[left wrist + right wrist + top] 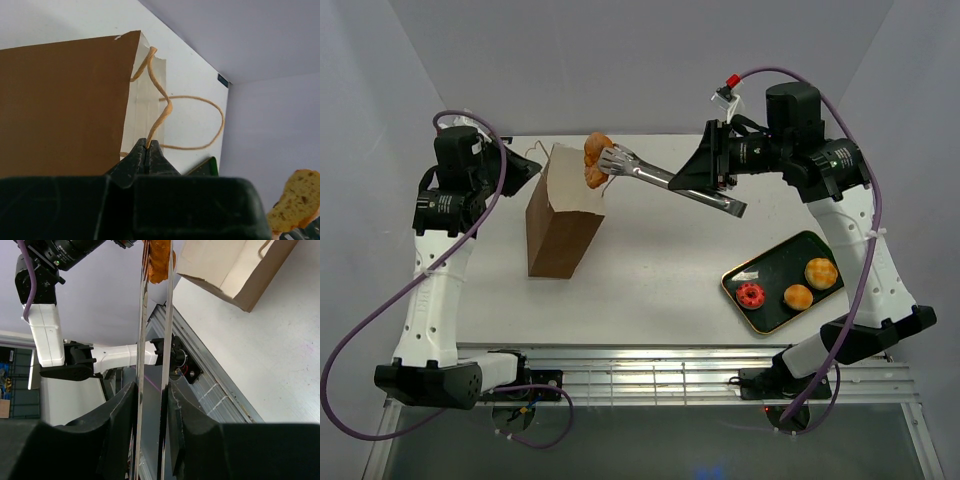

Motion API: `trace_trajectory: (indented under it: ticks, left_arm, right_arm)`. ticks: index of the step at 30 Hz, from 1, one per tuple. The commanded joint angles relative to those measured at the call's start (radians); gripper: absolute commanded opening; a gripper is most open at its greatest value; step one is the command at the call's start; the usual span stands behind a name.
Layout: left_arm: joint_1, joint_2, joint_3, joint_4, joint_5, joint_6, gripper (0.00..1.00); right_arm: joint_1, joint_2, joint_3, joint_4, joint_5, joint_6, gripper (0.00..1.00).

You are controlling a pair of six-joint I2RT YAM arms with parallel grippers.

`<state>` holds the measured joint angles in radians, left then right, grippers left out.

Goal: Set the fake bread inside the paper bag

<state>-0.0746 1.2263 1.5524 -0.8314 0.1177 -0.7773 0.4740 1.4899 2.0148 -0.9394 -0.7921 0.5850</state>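
- Seeing my right arm (845,235) reached out over the bench (660,265), right tool (718,182) clamped on tongs (655,176), which pinch the twisted roll (596,160) over the paper bag (560,225) mouth.
- Left arm (435,290) bent beside the bag, left tool (147,148) closed on its cord handle (163,97).
- Donut (750,294), two buns (820,272) on tray (772,318).

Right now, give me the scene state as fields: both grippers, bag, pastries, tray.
left gripper: shut on a thin cord handle of the bag
right gripper: shut on long metal tongs
tall brown kraft paper bag: upright on the white table, top open
golden-brown twisted roll: pinched in the tong tips at the bag's open top, not yet released
dark green gold-rimmed tray: on the table, right side
on tray: red-frosted ring donut, two round golden buns
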Motion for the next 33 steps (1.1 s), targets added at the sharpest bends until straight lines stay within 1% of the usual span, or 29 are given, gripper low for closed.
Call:
trace_trajectory:
  ticks: [1, 8, 11, 15, 18, 22, 24, 28, 33]
  left_arm:
    - [-0.002, -0.005, -0.005, 0.13, 0.167, -0.051, 0.0]
    - [-0.002, -0.013, -0.064, 0.241, 0.267, -0.102, 0.0]
    - [-0.002, -0.027, -0.118, 0.293, 0.304, -0.132, 0.0]
    - [-0.001, -0.068, -0.25, 0.373, 0.367, -0.192, 0.0]
    - [-0.002, -0.117, -0.302, 0.42, 0.382, -0.201, 0.0]
    - [-0.002, -0.191, -0.386, 0.426, 0.387, -0.211, 0.0]
    - [-0.002, -0.221, -0.425, 0.399, 0.375, -0.211, 0.0]
    - [-0.001, -0.315, -0.466, 0.327, 0.332, -0.214, 0.0]
    - [-0.002, -0.355, -0.495, 0.285, 0.326, -0.215, 0.0]
  right_arm:
    - [-0.005, -0.036, 0.012, 0.024, -0.018, 0.001, 0.35]
    - [-0.006, -0.054, -0.014, 0.01, 0.013, 0.003, 0.35]
    - [-0.006, -0.057, -0.022, 0.004, 0.024, 0.007, 0.35]
    - [-0.006, -0.054, -0.025, 0.004, 0.037, 0.013, 0.35]
    - [-0.006, -0.062, -0.047, 0.001, 0.048, 0.015, 0.35]
    - [-0.006, -0.077, -0.1, 0.002, 0.054, 0.016, 0.35]
    - [-0.005, -0.085, -0.123, -0.013, 0.056, 0.007, 0.35]
    - [-0.002, -0.085, -0.131, -0.058, 0.071, -0.025, 0.35]
    - [0.023, -0.074, -0.143, -0.067, 0.106, -0.04, 0.35]
